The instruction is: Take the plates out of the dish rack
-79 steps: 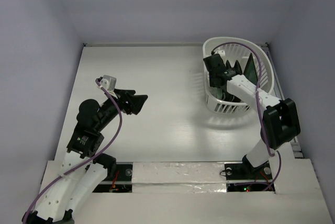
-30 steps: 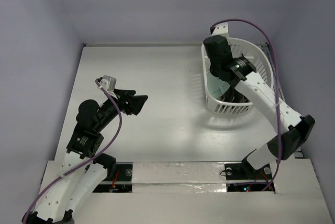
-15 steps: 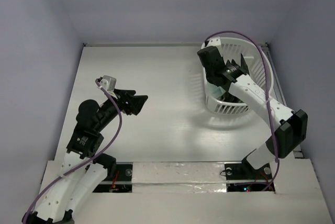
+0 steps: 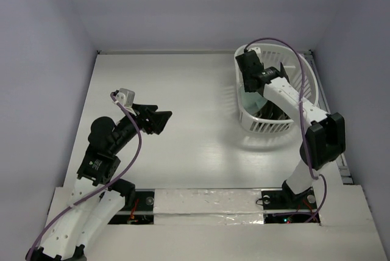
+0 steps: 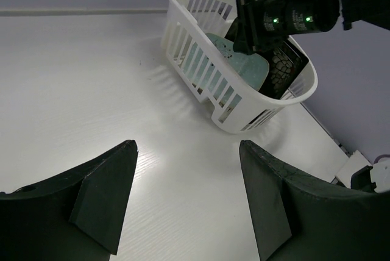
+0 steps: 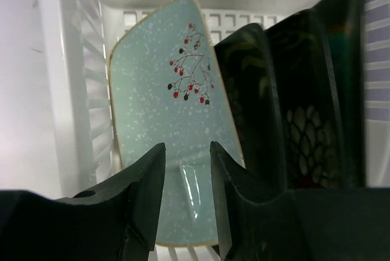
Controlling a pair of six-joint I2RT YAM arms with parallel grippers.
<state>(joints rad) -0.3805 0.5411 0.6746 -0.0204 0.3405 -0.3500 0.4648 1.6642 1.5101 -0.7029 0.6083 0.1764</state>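
The white dish rack stands at the far right of the table. In it a pale mint plate with dots and a red-berry sprig leans on edge against the left wall. Dark flower-pattern plates stand on edge to its right. My right gripper is open inside the rack, its fingers just in front of the mint plate's face, holding nothing. It shows from above too. My left gripper is open and empty over the table's left half, pointed at the rack.
Purple walls close in the table at the back and sides. The rack's far rim sits close to the right wall. The right arm's purple cable loops over the rack. A taped strip runs along the near edge.
The right arm lifted over the rack's left side, then came back down into it in front of the mint plate. The left arm has not moved.
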